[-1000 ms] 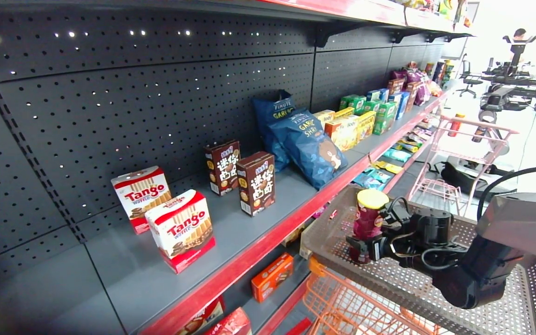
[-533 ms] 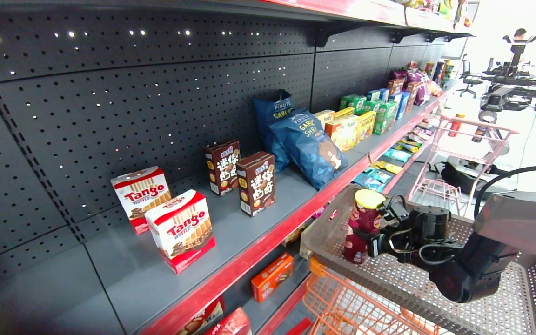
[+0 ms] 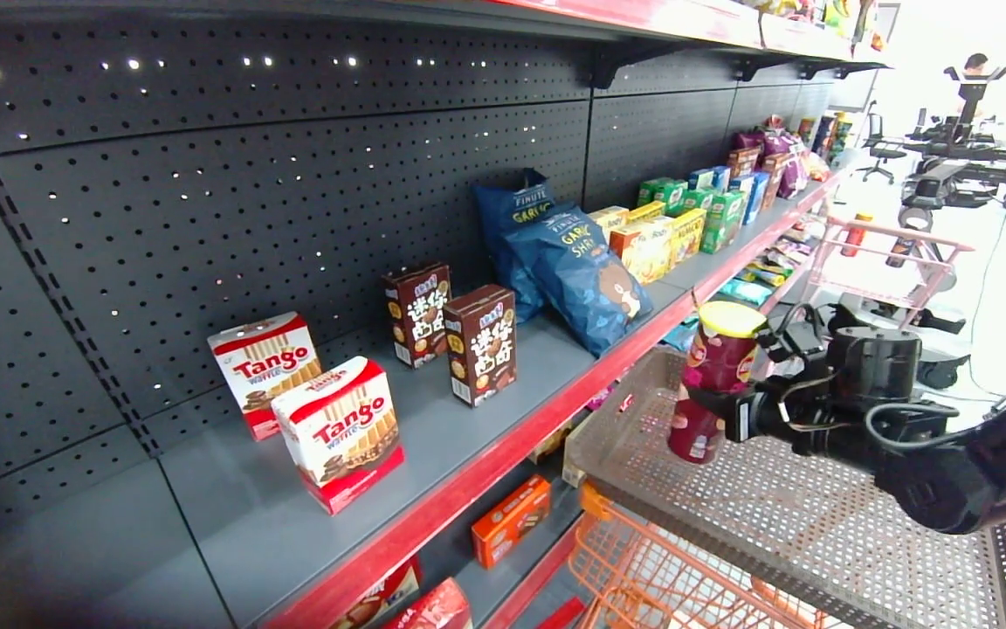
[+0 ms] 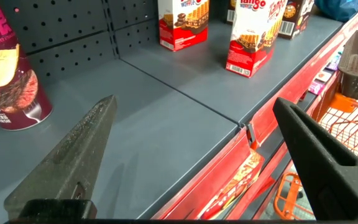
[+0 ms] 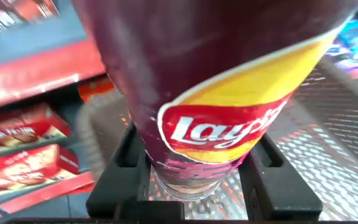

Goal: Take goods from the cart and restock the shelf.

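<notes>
And up it comes: the chip can (image 3: 720,358) has left the cart tray (image 3: 817,533), where its base was resting a second ago, and now hangs clear of the perforated surface, carried higher and a little away from the tray's near corner. The right end effector (image 3: 717,412) is clamped around the can's lower body, yellow lid on top, the can leaning slightly. By my reading the pick is done and what remains is the carry across to the shelf (image 3: 433,437). The can sits between the fingers, its base below the grip and most of its length above; the right wrist view shows the fingers pressed to either side of it. It hovers over the tray's shelf-side edge, near the shelf's red front edge (image 3: 503,463) but not yet over the grey deck. The left end effector (image 4: 194,158) is spread wide and empty over the shelf's front edge, with a second can (image 4: 8,68) standing near the back panel.
</notes>
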{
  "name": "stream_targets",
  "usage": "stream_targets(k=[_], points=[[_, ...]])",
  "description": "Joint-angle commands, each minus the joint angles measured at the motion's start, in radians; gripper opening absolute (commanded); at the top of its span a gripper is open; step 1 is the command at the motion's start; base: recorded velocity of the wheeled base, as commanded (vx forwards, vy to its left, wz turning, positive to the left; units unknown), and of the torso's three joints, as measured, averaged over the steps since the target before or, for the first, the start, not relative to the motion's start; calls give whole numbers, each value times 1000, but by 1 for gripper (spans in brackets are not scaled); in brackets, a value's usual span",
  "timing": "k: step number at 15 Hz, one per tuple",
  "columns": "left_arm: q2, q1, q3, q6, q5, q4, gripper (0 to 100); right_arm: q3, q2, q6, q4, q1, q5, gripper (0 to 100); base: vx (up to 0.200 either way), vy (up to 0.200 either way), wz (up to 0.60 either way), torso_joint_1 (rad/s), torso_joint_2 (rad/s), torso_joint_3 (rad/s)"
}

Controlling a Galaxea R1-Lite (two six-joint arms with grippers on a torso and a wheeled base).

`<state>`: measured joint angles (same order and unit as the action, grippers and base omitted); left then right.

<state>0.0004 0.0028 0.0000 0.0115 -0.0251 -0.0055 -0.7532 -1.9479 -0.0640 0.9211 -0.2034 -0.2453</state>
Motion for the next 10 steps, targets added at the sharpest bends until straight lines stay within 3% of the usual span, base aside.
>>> stream_targets(k=[1,5,8,10], points=[[0,0,0,-1,-1,1,100,48,273,29,-137,-10,55,0,0,0,0,0,0,0],[0,0,0,1,-1,-1,100,204,603,104,-251,6,87,0,0,0,0,0,0,0],[0,0,0,1,-1,-1,100,296,828,107,-377,88,89,0,0,0,0,0,0,0],[0,0,0,1,1,-1,100,330,940,104,-472,125,173,0,0,0,0,0,0,0]])
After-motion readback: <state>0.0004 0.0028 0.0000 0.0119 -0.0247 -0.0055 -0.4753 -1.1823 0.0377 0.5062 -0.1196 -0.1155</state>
